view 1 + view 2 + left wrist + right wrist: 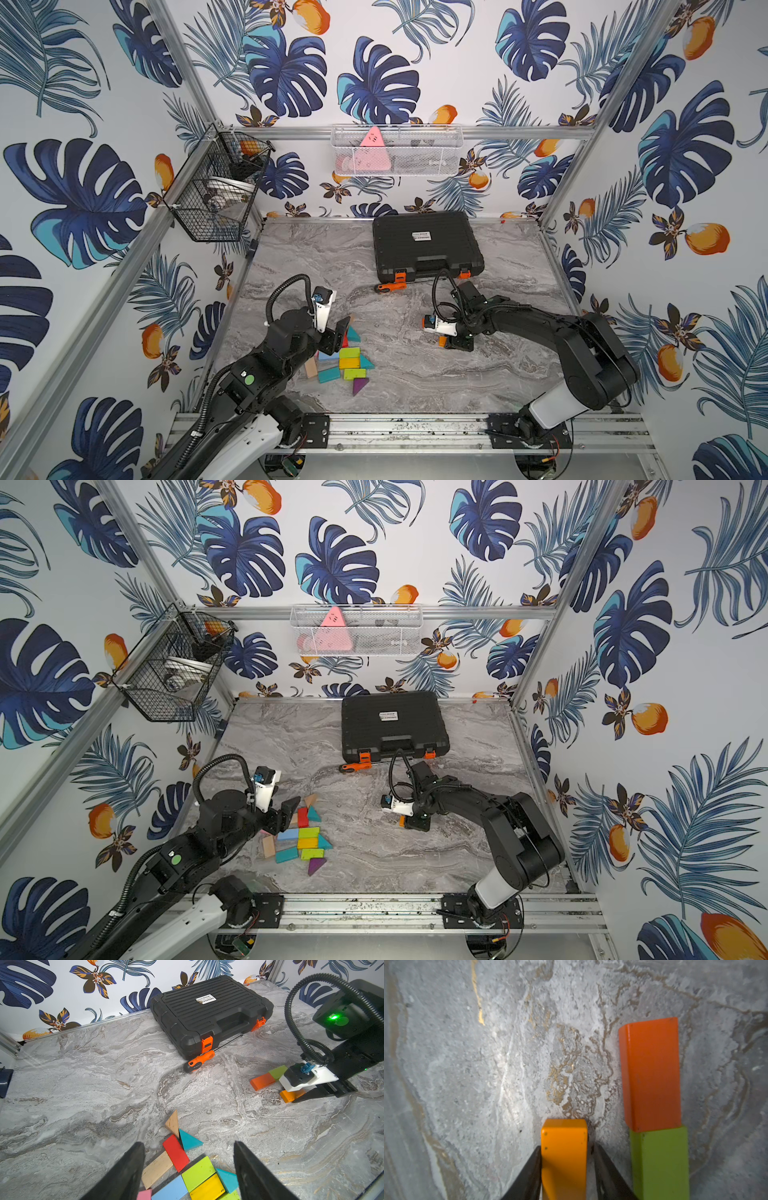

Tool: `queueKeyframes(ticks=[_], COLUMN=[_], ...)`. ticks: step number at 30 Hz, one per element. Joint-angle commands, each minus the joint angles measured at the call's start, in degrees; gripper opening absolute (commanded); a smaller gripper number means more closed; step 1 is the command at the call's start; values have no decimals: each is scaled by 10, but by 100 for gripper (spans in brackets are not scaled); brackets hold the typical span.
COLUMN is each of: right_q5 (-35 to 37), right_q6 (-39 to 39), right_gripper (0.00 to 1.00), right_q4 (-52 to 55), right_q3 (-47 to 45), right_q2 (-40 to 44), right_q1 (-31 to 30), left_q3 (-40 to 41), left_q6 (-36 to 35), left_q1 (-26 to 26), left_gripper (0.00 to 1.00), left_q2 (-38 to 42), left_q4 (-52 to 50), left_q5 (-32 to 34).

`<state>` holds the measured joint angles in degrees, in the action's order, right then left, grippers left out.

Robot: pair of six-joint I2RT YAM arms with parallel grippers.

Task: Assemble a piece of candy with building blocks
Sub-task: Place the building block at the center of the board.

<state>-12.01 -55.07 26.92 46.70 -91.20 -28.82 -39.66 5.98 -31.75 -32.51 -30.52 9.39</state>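
Observation:
A loose cluster of building blocks (345, 359) (305, 837) lies on the marble table near the left arm: red, teal, green, yellow, blue, purple, pink and plain wood. My left gripper (338, 334) (188, 1145) hovers open over the cluster's far end, holding nothing. Towards the middle right, my right gripper (451, 341) (566, 1147) is down at the table with an orange block (563, 1153) (291, 1095) between its fingers. One finger touches the block and a narrow gap shows at the other. Beside it a red-orange block (651, 1074) and a green block (659, 1161) lie end to end.
A closed black tool case (426, 245) sits at the back of the table, with an orange-handled screwdriver (390, 288) along its front edge. A black wire basket (216, 187) and a white mesh basket (397, 149) hang on the walls. Aluminium rails border the table.

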Motion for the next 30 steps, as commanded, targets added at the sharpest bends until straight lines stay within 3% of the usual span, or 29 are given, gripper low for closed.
queueKeyframes(ticks=[1, 8, 30], right_q5=[22, 26, 56], right_q6=[-6, 0, 15], right_gripper=[45, 50, 50], right_q4=[18, 28, 15], right_q3=[-2, -2, -16], right_q2=[4, 27, 36], right_q1=[0, 0, -12], left_q3=[2, 1, 2], left_q6=[-1, -2, 2], left_q1=[0, 0, -7], left_gripper=[72, 72, 73], left_q2=[3, -4, -4], left_q4=[11, 12, 13], left_q5=[-2, -7, -2])
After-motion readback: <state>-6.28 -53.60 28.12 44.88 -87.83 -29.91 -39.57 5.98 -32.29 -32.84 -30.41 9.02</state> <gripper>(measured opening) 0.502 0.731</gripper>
